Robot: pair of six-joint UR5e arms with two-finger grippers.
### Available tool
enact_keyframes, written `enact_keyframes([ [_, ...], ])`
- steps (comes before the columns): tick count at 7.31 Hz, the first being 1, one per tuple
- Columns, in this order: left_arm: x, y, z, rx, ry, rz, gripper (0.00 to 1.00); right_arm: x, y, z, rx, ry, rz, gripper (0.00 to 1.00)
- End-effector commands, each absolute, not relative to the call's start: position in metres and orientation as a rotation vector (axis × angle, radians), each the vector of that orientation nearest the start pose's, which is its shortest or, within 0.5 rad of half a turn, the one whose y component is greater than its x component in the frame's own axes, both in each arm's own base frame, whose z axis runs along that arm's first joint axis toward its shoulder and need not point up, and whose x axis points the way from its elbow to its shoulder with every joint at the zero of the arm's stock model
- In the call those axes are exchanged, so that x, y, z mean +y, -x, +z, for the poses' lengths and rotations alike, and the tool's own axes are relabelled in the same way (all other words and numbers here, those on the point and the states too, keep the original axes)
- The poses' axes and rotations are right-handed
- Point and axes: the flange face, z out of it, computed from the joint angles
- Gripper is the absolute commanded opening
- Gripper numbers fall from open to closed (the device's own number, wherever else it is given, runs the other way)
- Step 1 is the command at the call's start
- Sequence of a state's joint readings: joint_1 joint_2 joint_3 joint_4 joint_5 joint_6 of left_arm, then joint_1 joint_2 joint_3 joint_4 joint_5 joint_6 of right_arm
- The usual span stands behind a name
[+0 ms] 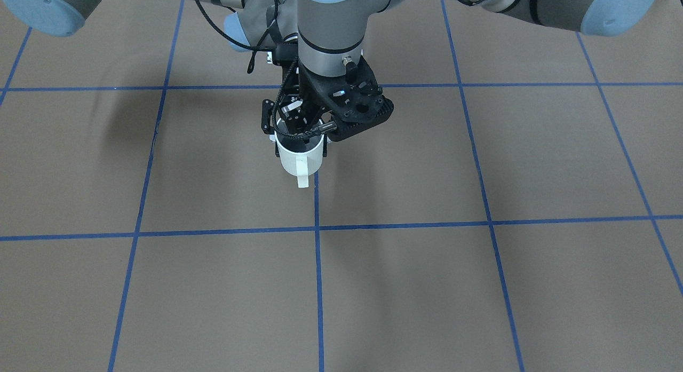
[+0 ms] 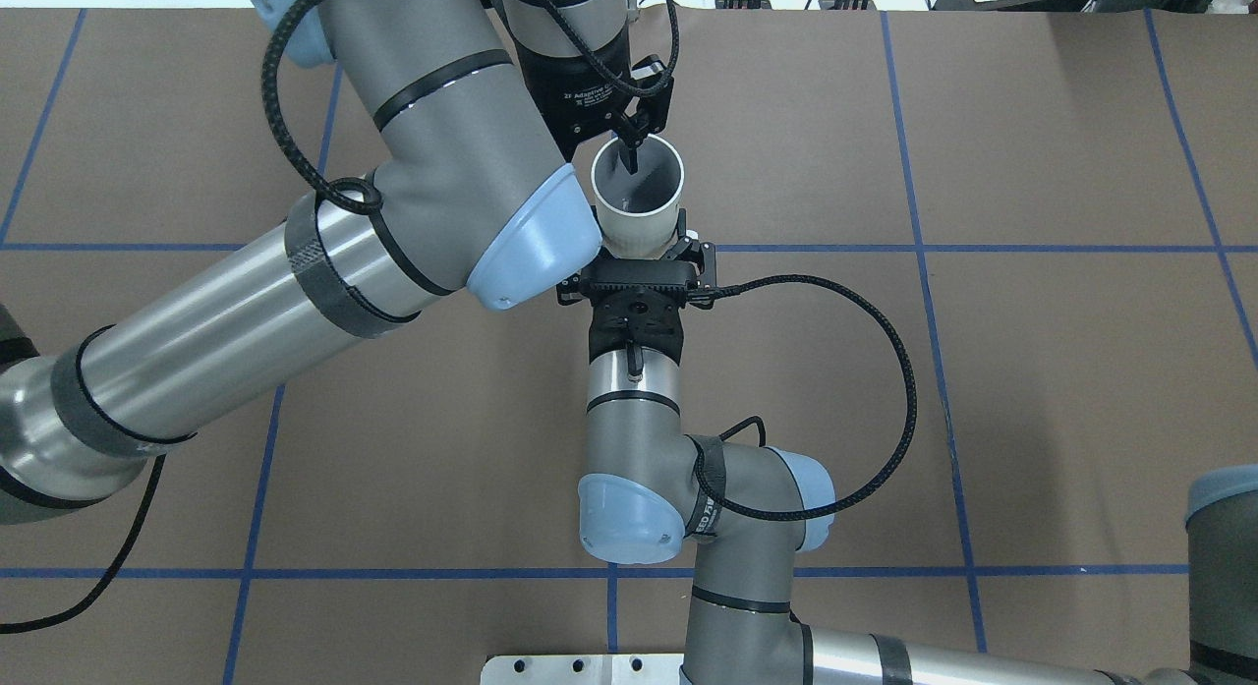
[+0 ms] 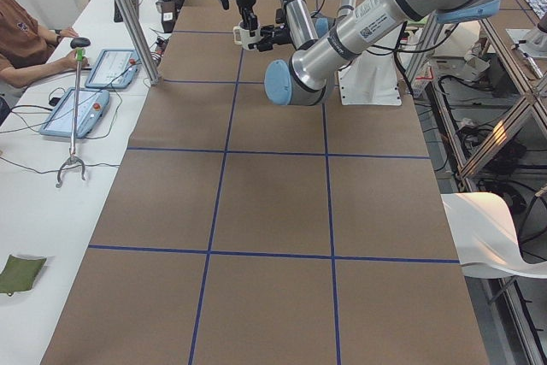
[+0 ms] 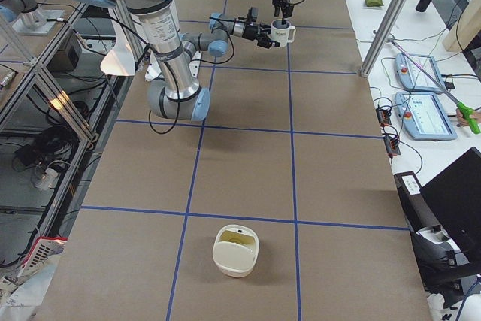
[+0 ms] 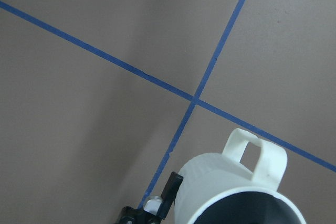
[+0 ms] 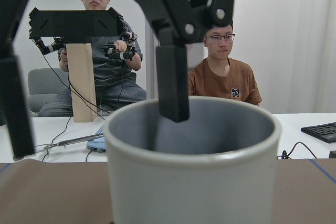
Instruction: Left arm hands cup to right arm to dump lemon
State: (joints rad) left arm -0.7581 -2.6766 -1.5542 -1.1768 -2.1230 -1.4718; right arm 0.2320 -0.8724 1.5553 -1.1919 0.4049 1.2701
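Note:
The white cup (image 2: 644, 218) hangs upright above the table, its handle (image 1: 302, 181) towards the operators. My right gripper (image 2: 639, 255) reaches in level and is shut on the cup's body, with fingertips (image 1: 277, 150) on both sides. My left gripper (image 2: 596, 159) hangs straight down over the cup and is open. One left finger (image 2: 629, 154) dips inside the mouth without touching the wall. The other finger (image 5: 170, 190) is outside the cup (image 5: 220, 182). The cup's grey inside (image 6: 210, 129) shows no lemon; its bottom is hidden.
A cream bowl (image 4: 235, 249) with a yellowish inside sits far off on the robot's right end of the table. The brown table has blue tape lines (image 1: 317, 286). Operators sit beyond the far edge behind a white desk (image 6: 52, 129).

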Motion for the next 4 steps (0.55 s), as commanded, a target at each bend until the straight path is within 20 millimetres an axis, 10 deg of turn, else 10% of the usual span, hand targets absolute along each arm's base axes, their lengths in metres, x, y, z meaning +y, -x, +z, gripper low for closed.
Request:
enact_keyframes([
  [1, -0.5333, -0.4474, 0.0057, 0.844, 0.203, -0.425, 0.65, -0.3704, 0.5911, 0.1708, -0.626, -1.254, 0.56, 0.05],
  [4, -0.5329, -0.447, 0.0052, 0.845, 0.203, -0.424, 0.58, -0.3704, 0.5911, 0.1708, -0.626, -1.254, 0.56, 0.05],
])
